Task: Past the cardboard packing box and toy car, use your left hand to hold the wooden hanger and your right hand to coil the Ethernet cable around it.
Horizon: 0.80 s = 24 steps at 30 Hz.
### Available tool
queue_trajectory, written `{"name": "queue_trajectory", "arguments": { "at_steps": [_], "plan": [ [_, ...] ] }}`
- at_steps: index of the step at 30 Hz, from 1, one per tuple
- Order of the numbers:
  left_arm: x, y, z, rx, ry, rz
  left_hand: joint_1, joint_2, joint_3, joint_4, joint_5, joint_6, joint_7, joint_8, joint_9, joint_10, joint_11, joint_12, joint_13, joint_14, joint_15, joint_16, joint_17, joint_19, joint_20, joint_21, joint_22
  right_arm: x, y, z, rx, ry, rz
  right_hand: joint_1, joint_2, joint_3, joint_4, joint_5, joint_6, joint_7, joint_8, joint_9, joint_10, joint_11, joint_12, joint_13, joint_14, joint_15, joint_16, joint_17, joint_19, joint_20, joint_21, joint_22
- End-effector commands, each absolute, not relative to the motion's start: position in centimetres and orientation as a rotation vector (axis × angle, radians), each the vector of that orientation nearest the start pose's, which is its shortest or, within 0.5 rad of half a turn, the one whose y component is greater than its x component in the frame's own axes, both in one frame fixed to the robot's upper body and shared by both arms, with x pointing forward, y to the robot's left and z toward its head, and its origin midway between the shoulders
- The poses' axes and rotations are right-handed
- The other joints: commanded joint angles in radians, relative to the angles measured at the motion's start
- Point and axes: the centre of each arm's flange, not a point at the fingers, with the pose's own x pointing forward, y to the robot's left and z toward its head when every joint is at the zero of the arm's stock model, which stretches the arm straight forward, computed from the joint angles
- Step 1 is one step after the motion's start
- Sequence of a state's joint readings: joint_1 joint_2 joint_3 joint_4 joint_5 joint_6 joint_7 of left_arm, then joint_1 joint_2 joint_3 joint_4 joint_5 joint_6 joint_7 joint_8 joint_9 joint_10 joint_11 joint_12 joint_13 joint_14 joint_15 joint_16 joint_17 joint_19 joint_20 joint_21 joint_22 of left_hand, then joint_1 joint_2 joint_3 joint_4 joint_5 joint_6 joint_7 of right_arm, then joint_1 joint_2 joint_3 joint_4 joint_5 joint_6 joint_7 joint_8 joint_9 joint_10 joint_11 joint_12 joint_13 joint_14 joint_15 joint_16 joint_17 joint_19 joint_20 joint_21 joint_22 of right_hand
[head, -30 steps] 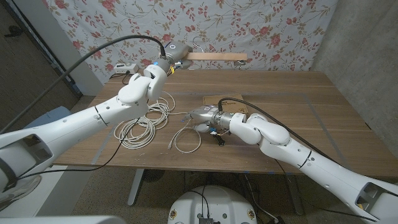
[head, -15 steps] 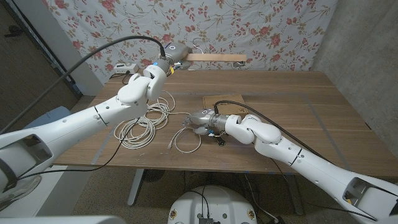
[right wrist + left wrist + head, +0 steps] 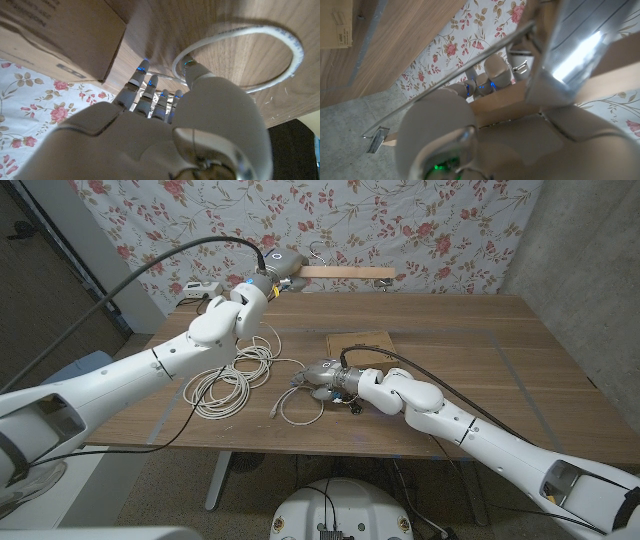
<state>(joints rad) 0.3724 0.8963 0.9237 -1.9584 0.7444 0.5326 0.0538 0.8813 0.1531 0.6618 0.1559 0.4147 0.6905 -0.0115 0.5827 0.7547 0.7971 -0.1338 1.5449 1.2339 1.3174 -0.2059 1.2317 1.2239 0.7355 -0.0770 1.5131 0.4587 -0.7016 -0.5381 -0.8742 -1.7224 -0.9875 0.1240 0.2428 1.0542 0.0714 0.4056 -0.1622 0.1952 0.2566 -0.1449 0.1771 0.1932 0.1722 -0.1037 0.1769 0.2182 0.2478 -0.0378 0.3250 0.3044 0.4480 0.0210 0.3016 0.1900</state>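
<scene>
Cable pickup stage. Nearest, the right hand (image 3: 318, 372) reaches low over the table (image 3: 480, 350), fingers (image 3: 142, 92) extended toward the cable (image 3: 235, 380); they have not yet closed on its small loop. Just beyond lies the box (image 3: 362, 342). Farthest, the left hand (image 3: 272, 268) grips the hanger (image 3: 345, 272) raised above the far edge. Next the right hand must secure the cable end and carry it up to the hanger. Against the earlier frames, the right hand has advanced leftward; the hanger stays put.
</scene>
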Motion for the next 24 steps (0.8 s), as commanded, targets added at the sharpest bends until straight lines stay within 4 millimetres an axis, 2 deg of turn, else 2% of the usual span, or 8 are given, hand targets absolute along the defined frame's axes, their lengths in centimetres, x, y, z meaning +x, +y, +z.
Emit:
{"name": "queue_trajectory", "arguments": {
  "at_steps": [1, 6, 9, 14, 18, 24],
  "plan": [
    [55.0, 17.4, 16.6, 1.669, -0.845, 0.384, 0.002, 0.011, 0.009, -0.001, -0.002, 0.001, 0.005, 0.005, 0.000, -0.003, 0.000, 0.007, 0.005, -0.003, 0.000, 0.006, 0.002, -0.006, -0.039, 0.009, -0.002, 55.7, -0.9, -8.2, -1.762, -1.063, 0.462, -0.012, -0.014, -0.014, 0.007, 0.007, -0.006, -0.011, 0.004, 0.002, -0.021, -0.021, 0.003, 0.001, -0.002, -0.087, -0.002, 0.006, -0.002, -0.010, -0.003, 0.000],
    [54.9, 17.4, 16.6, 1.662, -0.852, 0.387, 0.000, 0.011, 0.011, -0.001, -0.003, 0.000, 0.004, 0.006, -0.001, -0.005, -0.001, 0.009, 0.005, -0.004, 0.000, 0.009, 0.002, -0.007, -0.037, 0.012, -0.005, 55.3, -0.9, -8.0, -1.744, -1.124, 0.431, -0.018, -0.021, -0.026, 0.010, 0.011, -0.019, -0.017, 0.005, 0.002, -0.039, -0.025, 0.006, 0.000, 0.021, -0.099, 0.007, 0.009, -0.002, -0.005, -0.003, 0.000],
    [54.8, 17.4, 16.6, 1.659, -0.855, 0.390, -0.001, 0.011, 0.012, -0.001, -0.004, 0.000, 0.005, 0.007, -0.001, -0.004, 0.001, 0.010, 0.005, -0.004, 0.000, 0.010, 0.002, -0.008, -0.038, 0.013, -0.005, 55.3, -0.8, -8.1, -1.735, -1.126, 0.439, -0.018, -0.022, -0.029, 0.010, 0.014, -0.009, -0.031, 0.011, 0.002, -0.036, -0.027, 0.012, 0.000, 0.030, -0.101, 0.009, 0.010, 0.000, -0.003, -0.003, 0.000],
    [54.8, 17.6, 16.5, 1.656, -0.852, 0.392, -0.003, 0.011, 0.013, -0.001, -0.005, 0.000, 0.005, 0.008, -0.004, -0.006, -0.001, 0.011, 0.005, -0.005, 0.000, 0.012, 0.002, -0.008, -0.039, 0.015, -0.007, 55.1, -0.4, -8.2, -1.718, -1.170, 0.423, -0.013, -0.020, -0.031, 0.008, 0.017, -0.027, -0.028, 0.006, 0.002, -0.042, -0.028, 0.013, 0.000, 0.039, -0.111, 0.013, 0.012, 0.010, -0.006, 0.001, 0.000],
    [54.7, 17.7, 16.5, 1.655, -0.851, 0.392, -0.004, 0.011, 0.015, -0.002, -0.005, -0.001, 0.004, 0.008, -0.005, -0.006, 0.000, 0.012, 0.005, -0.006, 0.000, 0.014, 0.002, -0.008, -0.038, 0.017, -0.009, 55.6, -0.1, -8.3, -1.731, -1.159, 0.447, -0.001, -0.016, -0.029, 0.004, 0.022, -0.018, -0.034, 0.013, 0.002, -0.029, -0.038, 0.022, -0.001, 0.046, -0.115, 0.015, 0.014, 0.018, -0.010, 0.004, 0.000],
    [54.9, 17.9, 16.4, 1.650, -0.846, 0.391, -0.006, 0.011, 0.016, -0.002, -0.006, -0.001, 0.006, 0.010, -0.007, -0.005, 0.000, 0.014, 0.005, -0.007, 0.000, 0.016, 0.002, -0.010, -0.039, 0.019, -0.010, 56.4, 0.4, -8.4, -1.735, -1.148, 0.468, 0.002, -0.013, -0.029, 0.005, 0.025, -0.002, -0.029, 0.020, 0.002, -0.014, -0.036, 0.029, -0.002, 0.052, -0.116, 0.016, 0.016, 0.022, -0.013, 0.005, 0.000]
  ]
}}
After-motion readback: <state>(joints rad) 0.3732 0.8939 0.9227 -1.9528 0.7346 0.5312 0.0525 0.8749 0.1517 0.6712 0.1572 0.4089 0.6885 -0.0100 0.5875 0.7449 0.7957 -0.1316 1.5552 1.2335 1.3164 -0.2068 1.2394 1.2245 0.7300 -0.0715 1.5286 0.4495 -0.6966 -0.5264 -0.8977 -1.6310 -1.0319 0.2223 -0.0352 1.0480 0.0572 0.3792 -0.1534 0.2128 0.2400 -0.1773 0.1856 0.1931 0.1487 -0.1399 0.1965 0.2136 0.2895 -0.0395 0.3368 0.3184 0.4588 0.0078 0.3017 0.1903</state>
